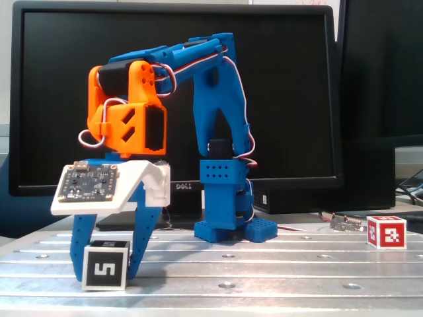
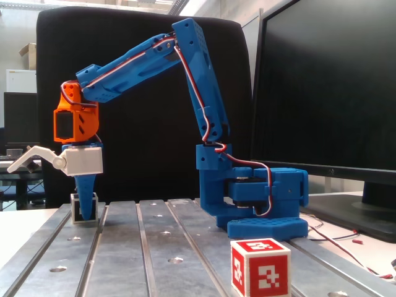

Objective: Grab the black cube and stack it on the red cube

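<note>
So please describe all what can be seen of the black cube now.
The black cube is small, with white-edged faces. The face toward one fixed view carries a black square with a white "5"-like mark. It sits upright on the grooved metal table, near the left edge in both fixed views. The blue fingers stand close on both sides of it; contact cannot be confirmed.
</note>
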Available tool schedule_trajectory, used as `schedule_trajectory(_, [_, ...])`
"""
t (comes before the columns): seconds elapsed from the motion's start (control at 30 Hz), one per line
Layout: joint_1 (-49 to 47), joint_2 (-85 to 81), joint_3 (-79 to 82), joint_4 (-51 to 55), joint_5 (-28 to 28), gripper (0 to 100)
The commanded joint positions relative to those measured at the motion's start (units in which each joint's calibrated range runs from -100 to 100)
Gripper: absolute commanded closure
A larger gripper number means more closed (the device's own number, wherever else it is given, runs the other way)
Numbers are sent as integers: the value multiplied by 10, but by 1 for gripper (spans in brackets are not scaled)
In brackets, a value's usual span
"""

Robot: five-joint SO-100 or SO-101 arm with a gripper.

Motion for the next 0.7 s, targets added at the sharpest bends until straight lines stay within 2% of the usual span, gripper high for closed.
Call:
schedule_trajectory(0.0, [-2, -34, -12, 2, 2, 81])
schedule_trajectory(0.23, [-3, -36, -30, 12, 4, 81])
schedule_trajectory(0.67, [-36, -35, -258, 247, 3, 81])
